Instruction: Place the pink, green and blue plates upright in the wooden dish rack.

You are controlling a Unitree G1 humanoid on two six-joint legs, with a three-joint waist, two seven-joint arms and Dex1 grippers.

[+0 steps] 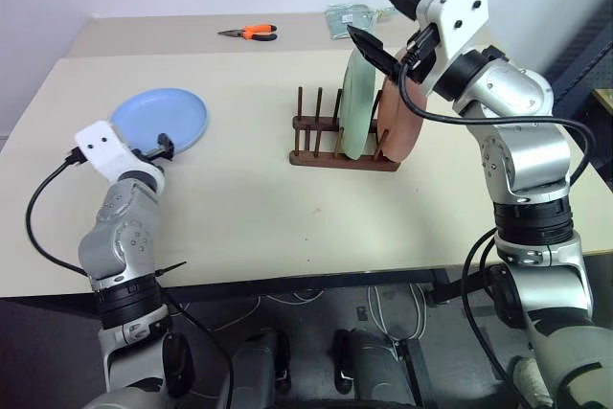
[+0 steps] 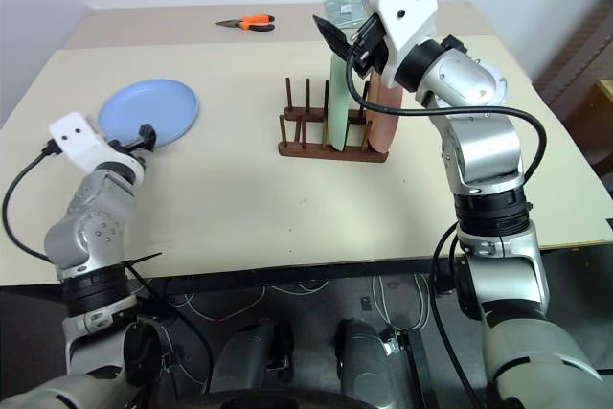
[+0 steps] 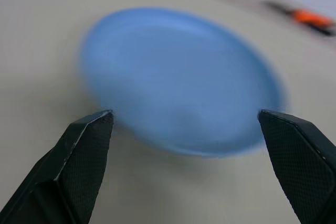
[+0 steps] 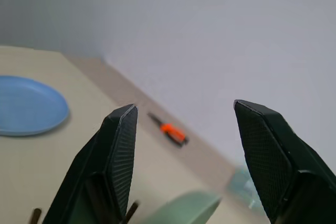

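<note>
One round light-blue plate (image 1: 160,120) left flat on the table (image 1: 239,198), upper left of frame, just ahead of the spread, empty left fingers (image 3: 86,145); right fingers (image 4: 123,150) likewise apart above the dark wooden rack (image 1: 330,155).

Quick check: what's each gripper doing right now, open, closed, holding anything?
Left gripper: open, empty, facing the blue plate.
Right gripper: open, empty, above the green plate.

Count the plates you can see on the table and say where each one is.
3. The green plate and the pink plate stand upright in the wooden dish rack; the blue plate lies flat on the table's left side.
</note>
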